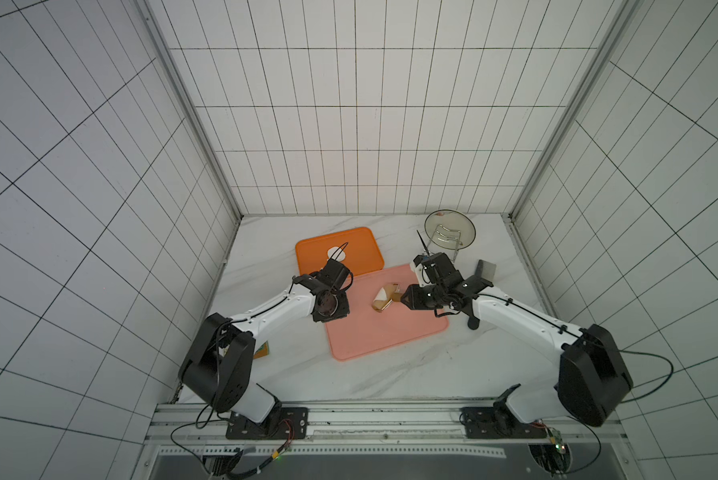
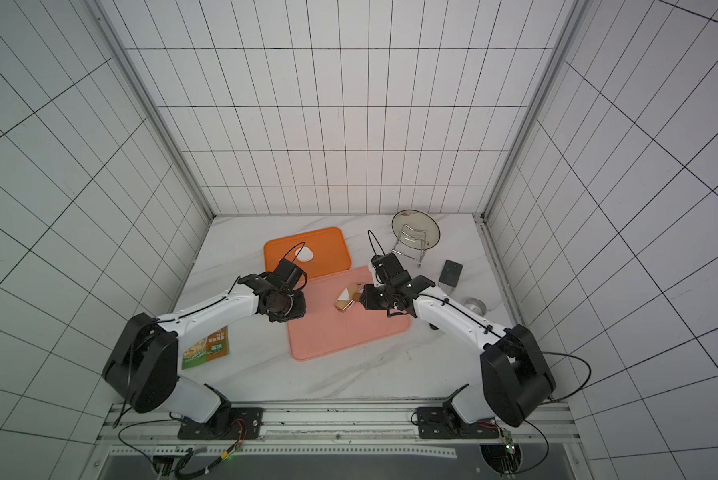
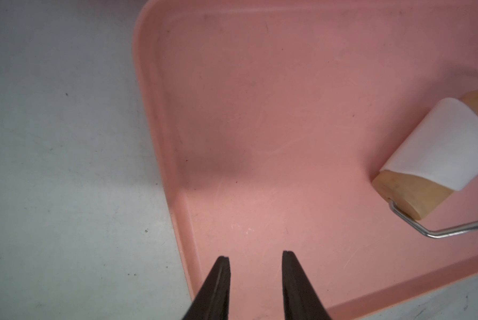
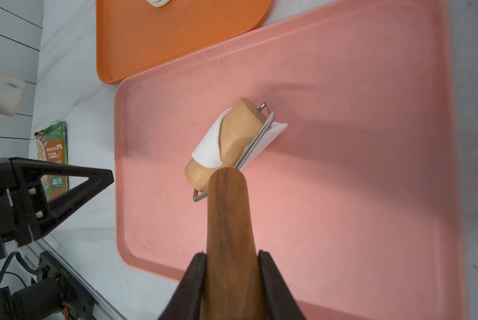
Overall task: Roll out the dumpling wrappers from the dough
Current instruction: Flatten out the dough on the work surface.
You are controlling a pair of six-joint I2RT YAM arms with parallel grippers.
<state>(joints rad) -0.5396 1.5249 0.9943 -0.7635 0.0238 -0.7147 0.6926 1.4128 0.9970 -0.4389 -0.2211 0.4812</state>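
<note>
A thin white sheet of dough is wrapped partly around the pale wooden drum of a roller. The roller rests on the pink tray. My right gripper is shut on the roller's dark wooden handle. My left gripper is open and empty above the pink tray's left edge, well apart from the roller. A white roundish piece lies on the orange tray. I cannot tell whether it is dough or dumpling wrappers.
At the back right a glass plate stands in a wire rack. In front of it are a cleaver and a round steel ring. A food packet lies by the left arm's base on the marble table.
</note>
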